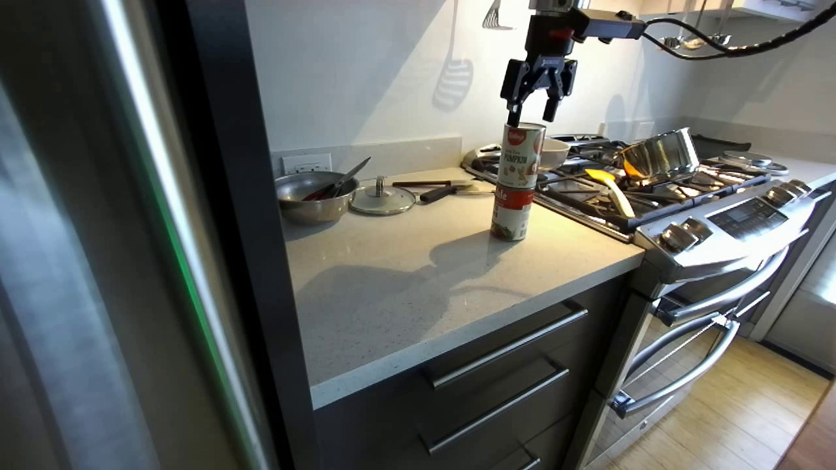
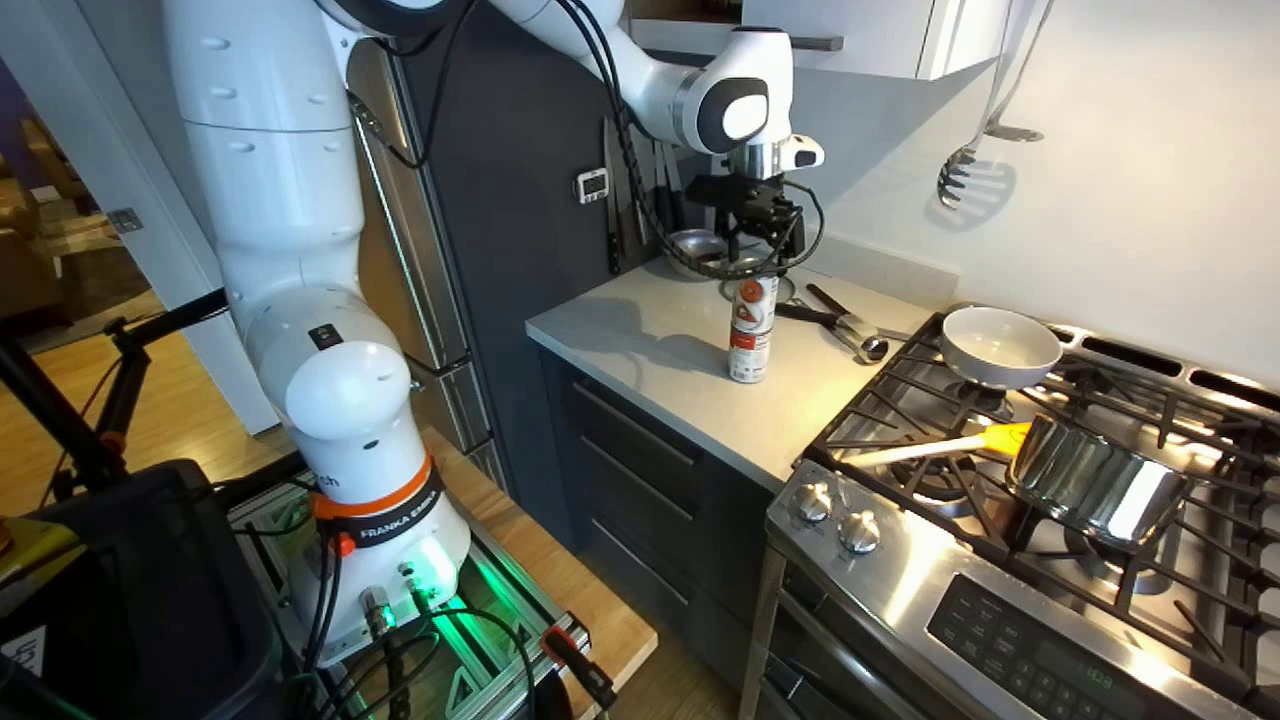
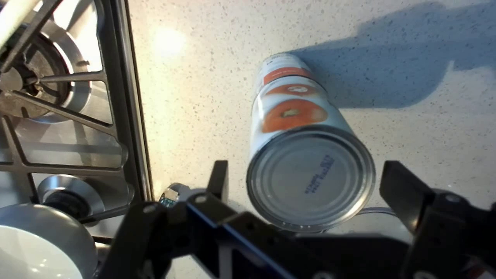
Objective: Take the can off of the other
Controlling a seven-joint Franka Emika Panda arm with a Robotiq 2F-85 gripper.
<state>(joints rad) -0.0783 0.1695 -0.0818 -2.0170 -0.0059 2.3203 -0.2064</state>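
The can (image 1: 520, 160) is the upper tin, with a pumpkin label and a plain silver-grey lid. It stands upright on the other (image 1: 513, 215), a tin with a red band and white label that stands on the counter. Both also show in an exterior view, the can (image 2: 754, 303) above the other (image 2: 749, 358). In the wrist view the can's lid (image 3: 310, 180) faces the camera, and the other (image 3: 285, 69) shows behind it. My gripper (image 1: 532, 119) is open and points down at the can's top. In the wrist view its fingers (image 3: 304, 174) lie on either side of the lid, apart from it.
A metal bowl (image 1: 317, 205), a glass lid (image 1: 382, 202) and several utensils (image 1: 450, 190) lie at the back of the counter. Beside the counter, the stove holds a white bowl (image 2: 1000, 345), a steel pot (image 2: 1100, 480) and a yellow spatula (image 2: 950, 445).
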